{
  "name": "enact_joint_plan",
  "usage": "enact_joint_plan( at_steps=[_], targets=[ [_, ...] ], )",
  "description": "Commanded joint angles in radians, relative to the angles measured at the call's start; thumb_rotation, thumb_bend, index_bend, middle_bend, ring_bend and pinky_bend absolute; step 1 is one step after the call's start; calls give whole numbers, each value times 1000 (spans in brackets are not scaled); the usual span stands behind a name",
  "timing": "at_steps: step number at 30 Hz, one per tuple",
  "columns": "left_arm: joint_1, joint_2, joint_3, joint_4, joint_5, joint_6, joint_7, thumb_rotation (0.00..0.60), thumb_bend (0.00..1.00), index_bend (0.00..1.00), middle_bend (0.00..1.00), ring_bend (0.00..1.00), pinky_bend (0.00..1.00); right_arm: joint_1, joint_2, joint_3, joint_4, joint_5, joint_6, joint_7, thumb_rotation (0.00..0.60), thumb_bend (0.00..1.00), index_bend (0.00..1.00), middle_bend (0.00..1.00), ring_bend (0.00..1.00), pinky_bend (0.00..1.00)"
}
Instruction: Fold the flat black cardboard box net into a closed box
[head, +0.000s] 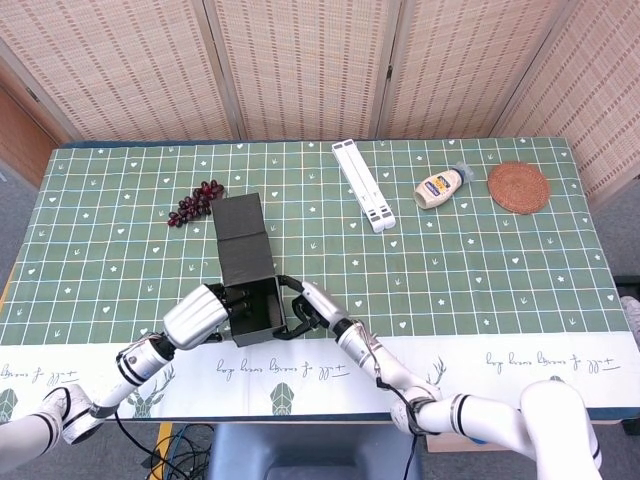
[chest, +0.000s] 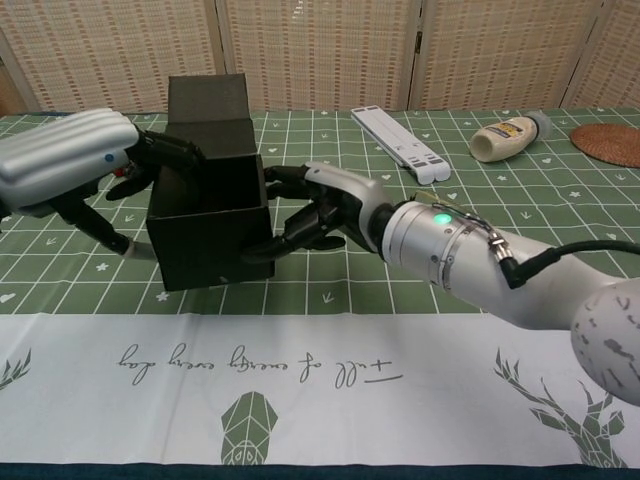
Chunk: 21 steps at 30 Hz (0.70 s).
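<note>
Here the black box (chest: 208, 222) is held above the surface between both robot hands — left robot hand (chest: 75, 160) and right robot hand (chest: 320, 208) gripping opposite walls — its lid flap (head: 241, 216) unfolded, stretching away beyond them.

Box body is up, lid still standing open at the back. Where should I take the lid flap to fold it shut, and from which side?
Take the lid flap by its free far edge, from behind. It stretches backward off the rear wall of the black box, so that edge is exposed. Left hand and right hand press the side walls.
</note>
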<state>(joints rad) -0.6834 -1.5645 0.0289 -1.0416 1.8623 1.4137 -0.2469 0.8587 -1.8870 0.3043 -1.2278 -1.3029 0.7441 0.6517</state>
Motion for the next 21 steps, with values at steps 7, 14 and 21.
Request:
enact_joint_plan(
  at_steps=[7, 14, 21],
  targets=[
    [-2, -113, 39, 187, 4, 2, -70, 600, 111, 463, 387, 509, 638, 12, -83, -47, 134, -35, 7, 9, 600, 111, 329, 395, 818, 1000],
    [-2, -159, 69, 272, 11, 5, -92, 600, 111, 463, 387, 509, 638, 6, -122, -76, 209, -70, 32, 41, 600, 110, 329, 388, 809, 1000],
    [0, -171, 88, 281, 12, 9, -78, 600, 111, 463, 387, 509, 633, -6, -140, -106, 249, -111, 71, 68, 600, 111, 329, 387, 804, 1000]
  ],
)
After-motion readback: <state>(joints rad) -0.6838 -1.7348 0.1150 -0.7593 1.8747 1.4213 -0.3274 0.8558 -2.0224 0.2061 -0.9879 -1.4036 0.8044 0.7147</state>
